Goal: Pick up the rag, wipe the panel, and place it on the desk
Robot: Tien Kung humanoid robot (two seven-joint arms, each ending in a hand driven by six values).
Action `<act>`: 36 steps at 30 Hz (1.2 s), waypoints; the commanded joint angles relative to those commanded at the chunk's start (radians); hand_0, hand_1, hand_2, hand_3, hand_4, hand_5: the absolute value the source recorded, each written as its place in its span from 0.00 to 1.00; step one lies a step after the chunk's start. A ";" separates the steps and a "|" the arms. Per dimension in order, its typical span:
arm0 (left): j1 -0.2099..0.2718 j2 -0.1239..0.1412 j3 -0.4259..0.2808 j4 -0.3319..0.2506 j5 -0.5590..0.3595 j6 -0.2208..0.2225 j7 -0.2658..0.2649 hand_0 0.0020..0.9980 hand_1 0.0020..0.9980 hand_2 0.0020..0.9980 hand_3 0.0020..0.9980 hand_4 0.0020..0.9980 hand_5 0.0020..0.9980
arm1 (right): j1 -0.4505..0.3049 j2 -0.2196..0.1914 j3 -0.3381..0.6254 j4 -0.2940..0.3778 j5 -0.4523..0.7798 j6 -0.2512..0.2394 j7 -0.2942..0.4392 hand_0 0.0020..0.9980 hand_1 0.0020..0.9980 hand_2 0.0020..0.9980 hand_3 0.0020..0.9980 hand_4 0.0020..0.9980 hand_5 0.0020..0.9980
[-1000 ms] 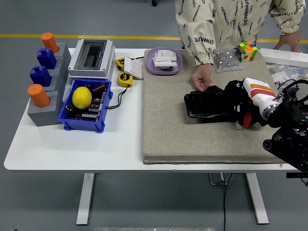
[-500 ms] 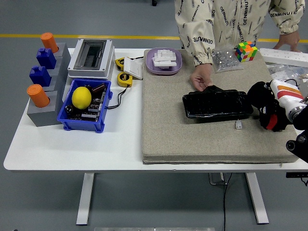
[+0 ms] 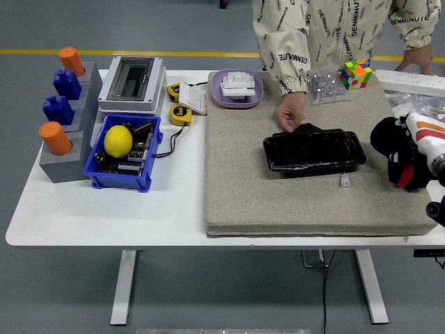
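A glossy black panel (image 3: 313, 152) lies flat on the grey-brown mat (image 3: 243, 195). A person's hand (image 3: 290, 115) rests on the panel's far left edge. My right hand (image 3: 398, 158) is at the mat's right edge, clear of the panel by a short gap. Its black fingers are curled around a dark bunched rag (image 3: 386, 138), and a red patch shows at the bottom. Above it sits the white wrist with an orange stripe (image 3: 431, 133). My left arm does not show.
A small white piece (image 3: 344, 181) lies on the mat near the panel's front right corner. Rubik's cube (image 3: 356, 74), clear bag (image 3: 325, 86) and purple tray (image 3: 238, 89) stand at the back. A blue bin with a lemon (image 3: 119, 140), a grey box (image 3: 132, 85) and tape measures (image 3: 181, 113) are at the left.
My right hand has slid to the right off the panel, carrying the dark rag to the mat's right edge. The whole panel now shows. The person's hand has stayed at its far edge.
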 joint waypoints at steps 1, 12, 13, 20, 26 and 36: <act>0.000 0.000 -0.001 0.000 0.001 0.000 0.000 0.61 0.64 0.65 0.56 0.63 0.44 | 0.000 -0.002 0.001 0.001 0.000 0.000 0.000 0.24 0.36 0.41 0.42 0.94 0.00; 0.000 0.000 -0.005 0.000 0.004 0.001 0.000 0.61 0.64 0.66 0.56 0.63 0.44 | 0.004 -0.024 -0.004 0.021 -0.003 0.006 -0.003 0.24 0.36 0.41 0.42 0.94 0.00; 0.000 0.000 -0.005 0.000 0.004 0.000 0.000 0.61 0.64 0.66 0.56 0.63 0.44 | 0.003 -0.024 -0.005 0.020 -0.002 0.007 -0.003 0.24 0.36 0.41 0.42 0.94 0.00; -0.001 -0.001 -0.005 -0.001 0.004 0.000 0.000 0.61 0.64 0.66 0.56 0.63 0.44 | -0.006 -0.019 -0.010 0.013 0.005 0.028 -0.007 0.24 0.37 0.41 0.42 0.94 0.00; 0.003 -0.001 -0.005 0.001 0.004 0.000 0.000 0.61 0.64 0.66 0.56 0.63 0.44 | -0.014 -0.017 -0.016 0.008 0.007 0.038 -0.007 0.25 0.37 0.41 0.43 0.94 0.00; 0.001 -0.002 -0.004 -0.001 0.003 -0.001 0.000 0.61 0.64 0.66 0.56 0.63 0.44 | -0.031 -0.004 -0.024 -0.012 0.015 0.035 -0.003 0.25 0.37 0.41 0.43 0.95 0.00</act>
